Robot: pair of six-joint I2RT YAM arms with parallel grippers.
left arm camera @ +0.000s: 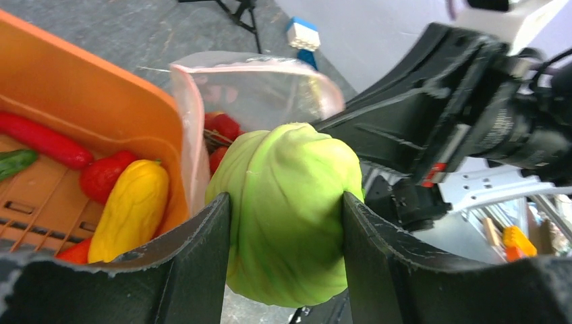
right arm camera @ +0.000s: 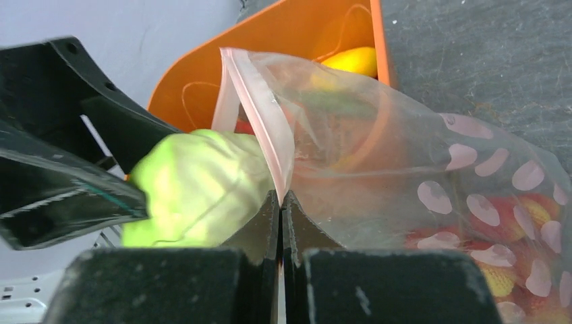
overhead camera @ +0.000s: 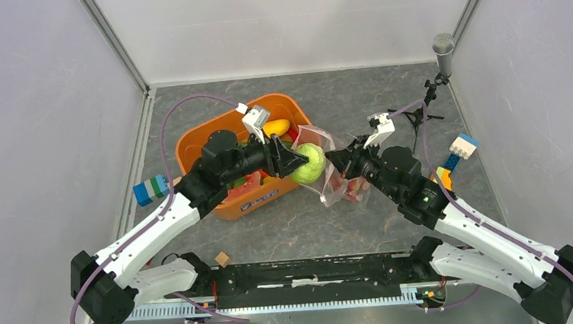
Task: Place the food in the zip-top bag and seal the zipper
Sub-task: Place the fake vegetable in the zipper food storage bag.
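My left gripper (overhead camera: 304, 161) is shut on the green round cabbage (overhead camera: 311, 162), holding it at the open mouth of the zip-top bag (overhead camera: 338, 175). In the left wrist view the cabbage (left arm camera: 287, 209) sits between both fingers (left arm camera: 195, 256), with the bag mouth (left arm camera: 256, 88) just behind it. My right gripper (overhead camera: 335, 159) is shut on the pink zipper strip (right arm camera: 260, 125), holding the bag (right arm camera: 432, 175) open beside the cabbage (right arm camera: 195, 185). Red and yellow food pieces (right arm camera: 512, 223) lie inside the bag.
An orange tub (overhead camera: 209, 133) behind the left gripper holds a yellow piece (left arm camera: 131, 209), a red chilli (left arm camera: 44, 140) and red pieces. Coloured blocks stand at the left (overhead camera: 150, 190) and right (overhead camera: 462, 150). A microphone stand (overhead camera: 442, 52) is at the back right. A small wooden cube (overhead camera: 222, 259) lies near the front.
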